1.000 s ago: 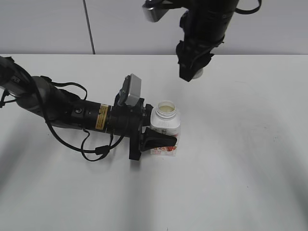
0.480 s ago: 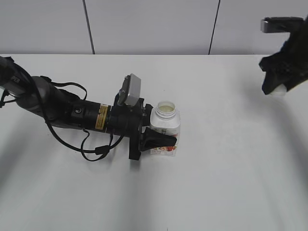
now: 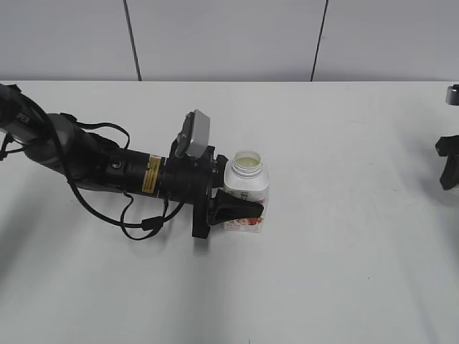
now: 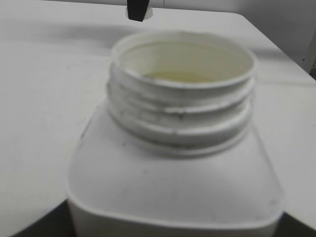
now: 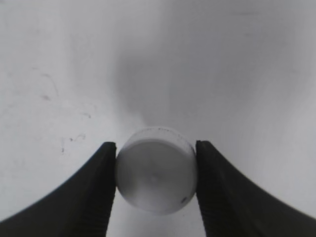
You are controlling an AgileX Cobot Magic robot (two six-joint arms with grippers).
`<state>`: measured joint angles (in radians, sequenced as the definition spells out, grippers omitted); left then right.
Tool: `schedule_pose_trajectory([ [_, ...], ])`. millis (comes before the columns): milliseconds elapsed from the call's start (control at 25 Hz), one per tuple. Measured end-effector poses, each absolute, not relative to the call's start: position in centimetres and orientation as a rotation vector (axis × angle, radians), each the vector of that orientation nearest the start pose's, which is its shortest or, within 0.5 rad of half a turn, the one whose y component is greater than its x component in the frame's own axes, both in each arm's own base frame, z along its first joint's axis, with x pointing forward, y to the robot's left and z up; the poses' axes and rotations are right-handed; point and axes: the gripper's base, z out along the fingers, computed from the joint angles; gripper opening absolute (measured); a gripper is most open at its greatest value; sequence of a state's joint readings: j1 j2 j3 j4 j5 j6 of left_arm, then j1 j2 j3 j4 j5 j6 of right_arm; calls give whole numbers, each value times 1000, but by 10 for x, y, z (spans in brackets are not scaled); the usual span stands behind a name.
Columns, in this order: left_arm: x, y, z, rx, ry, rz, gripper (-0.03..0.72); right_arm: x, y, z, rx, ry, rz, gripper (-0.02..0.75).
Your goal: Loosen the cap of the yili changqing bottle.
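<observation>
The yili changqing bottle (image 3: 246, 190) stands upright at about the middle of the white table (image 3: 344, 272), its neck open and uncapped. In the left wrist view the threaded neck (image 4: 181, 94) fills the frame, the rim round and clean, with a pale yellowish surface visible inside. The left gripper (image 3: 240, 208) lies low along the tabletop, reaching in from the left, and its dark fingers (image 3: 237, 209) press against the lower body of the bottle over the red-pink label; the pincer is closed onto the bottle, only as wide as the squarish body allows.

The cap (image 5: 156, 169) is well apart from the bottle. The right wrist view shows it flat-topped and round, pinched between the two black fingers (image 5: 91, 195) of the right gripper (image 5: 156, 173), each finger touching its side wall, so the jaws stand about one cap-width apart. Bare table surface lies beneath and beyond it; whether the cap touches the table I cannot tell. In the exterior view the right gripper (image 3: 449, 161) shows only as a dark shape cut off by the right edge of the frame, over the right side of the table.

The far edge of the table runs along a grey panelled wall (image 3: 229, 36). Between the bottle and the right gripper the tabletop is open, as is the whole near strip. The left arm (image 3: 107, 168) and its looping cables (image 3: 136, 218) take up the left-middle of the surface.
</observation>
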<state>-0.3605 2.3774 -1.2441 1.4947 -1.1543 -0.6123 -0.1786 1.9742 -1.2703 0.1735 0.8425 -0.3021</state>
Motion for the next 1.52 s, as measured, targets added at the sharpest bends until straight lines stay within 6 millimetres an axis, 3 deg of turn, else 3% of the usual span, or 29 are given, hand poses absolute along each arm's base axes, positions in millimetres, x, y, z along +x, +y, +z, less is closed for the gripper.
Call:
schedule_pose_trajectory([
  [280, 344, -218, 56, 1476, 1446, -1124, 383, 370, -56, 125, -34, 3064, 158, 386],
  [520, 344, -218, 56, 1476, 1446, -1124, 383, 371, -56, 120, 12, 3069, 158, 391],
  [720, 344, -218, 56, 1476, 1446, -1124, 383, 371, -55, 120, 63, 3063, 183, 561],
  [880, 344, -218, 56, 1476, 1446, -1124, 389, 372, -54, 121, 95, 3054, 206, 555],
  [1160, 344, -218, 54, 1488, 1456, -1113, 605, 371, -52, 153, 98, 2994, 212, 543],
  [1320, 345, -218, 61, 1491, 1440, -1113, 623, 371, -51, 178, 90, 2944, 214, 543],
  [1520, 346, -219, 95, 1515, 1389, -1090, 617, 368, -49, 207, 77, 2895, 213, 543],
])
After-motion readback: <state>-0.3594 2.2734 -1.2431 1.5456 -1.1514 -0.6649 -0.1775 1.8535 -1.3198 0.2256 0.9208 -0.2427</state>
